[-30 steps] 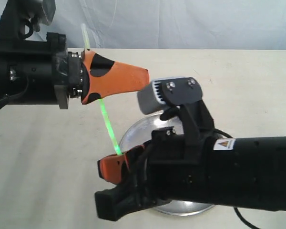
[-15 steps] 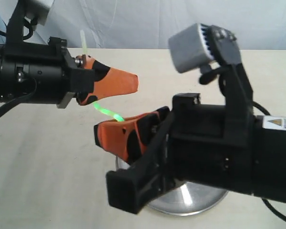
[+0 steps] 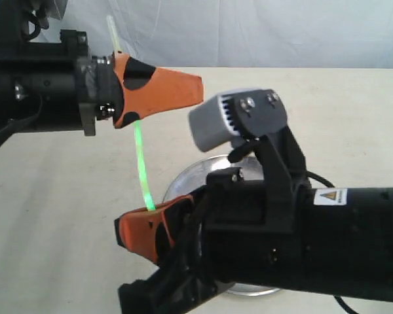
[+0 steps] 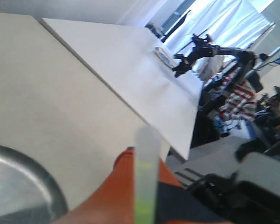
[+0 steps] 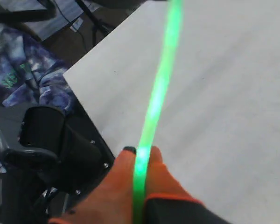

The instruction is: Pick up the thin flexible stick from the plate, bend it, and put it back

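The thin flexible stick [image 3: 140, 163] glows neon green and hangs nearly straight in the air between both grippers, above the table. My left gripper [image 3: 150, 91], orange-fingered, is shut on its upper part, and the pale stick tip [image 3: 111, 33] pokes out above it. My right gripper [image 3: 147, 226] is shut on the lower end. The left wrist view shows the stick [image 4: 145, 186] blurred against the orange fingers [image 4: 107, 200]. In the right wrist view the stick [image 5: 155, 102] runs out from between the orange fingers [image 5: 115, 186]. The silver plate [image 3: 190, 176] lies on the table behind my right arm, mostly hidden.
My bulky black right arm [image 3: 301, 248] fills the lower right of the exterior view. The left arm's black body [image 3: 33, 85] occupies the upper left. A white backdrop runs behind the beige table [image 3: 52, 216]. Plate rim [image 4: 32, 186] shows in the left wrist view.
The stick was bent short with the grippers close together; now the right gripper has dropped lower and the left has risen, and the stick is stretched nearly straight again.
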`<state>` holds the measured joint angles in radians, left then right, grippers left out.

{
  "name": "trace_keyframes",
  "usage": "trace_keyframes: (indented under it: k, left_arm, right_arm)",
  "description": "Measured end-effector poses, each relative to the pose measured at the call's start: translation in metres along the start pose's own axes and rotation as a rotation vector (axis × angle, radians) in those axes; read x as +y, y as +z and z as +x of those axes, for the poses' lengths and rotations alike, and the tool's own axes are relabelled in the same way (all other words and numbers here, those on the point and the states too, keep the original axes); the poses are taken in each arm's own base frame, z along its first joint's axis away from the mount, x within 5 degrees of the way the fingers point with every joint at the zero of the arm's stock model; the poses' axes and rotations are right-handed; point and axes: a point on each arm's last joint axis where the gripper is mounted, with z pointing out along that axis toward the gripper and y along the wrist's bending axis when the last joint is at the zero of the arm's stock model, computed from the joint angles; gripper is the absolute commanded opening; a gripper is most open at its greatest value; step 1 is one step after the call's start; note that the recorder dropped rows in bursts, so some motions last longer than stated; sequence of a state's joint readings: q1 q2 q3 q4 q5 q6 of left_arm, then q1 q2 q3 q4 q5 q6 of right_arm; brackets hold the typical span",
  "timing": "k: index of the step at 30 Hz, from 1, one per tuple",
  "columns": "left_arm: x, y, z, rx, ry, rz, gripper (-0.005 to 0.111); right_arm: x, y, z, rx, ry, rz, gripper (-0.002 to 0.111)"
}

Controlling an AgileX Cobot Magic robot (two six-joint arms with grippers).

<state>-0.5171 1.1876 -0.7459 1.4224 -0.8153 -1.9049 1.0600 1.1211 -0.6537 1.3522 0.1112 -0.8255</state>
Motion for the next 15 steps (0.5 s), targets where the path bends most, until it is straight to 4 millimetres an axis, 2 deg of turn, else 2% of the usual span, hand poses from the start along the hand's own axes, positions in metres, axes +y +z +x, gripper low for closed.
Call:
trace_keyframes:
  k: [2,5,7,11,15]
  left_arm:
    - [0.007,0.000,0.004,0.040,0.042,-0.082,0.000]
    - [0.016,0.000,0.011,0.112,-0.001,-0.150,0.000]
    - [0.013,0.001,0.015,0.139,-0.053,-0.105,0.000]
    - [-0.002,0.001,0.013,0.105,-0.164,0.050,0.000]
    - [-0.010,-0.002,0.006,0.024,-0.208,0.131,0.000]
  right_arm:
    - [0.005,-0.001,-0.007,-0.013,-0.020,-0.024,-0.001]
    - [0.008,-0.013,-0.017,-0.087,-0.057,-0.015,-0.001]
    - [0.007,-0.027,-0.023,-0.162,-0.076,0.007,-0.001]
    - [-0.001,-0.049,-0.020,-0.241,-0.094,0.043,-0.001]
    - [-0.019,-0.049,-0.009,-0.235,-0.036,0.115,-0.001]
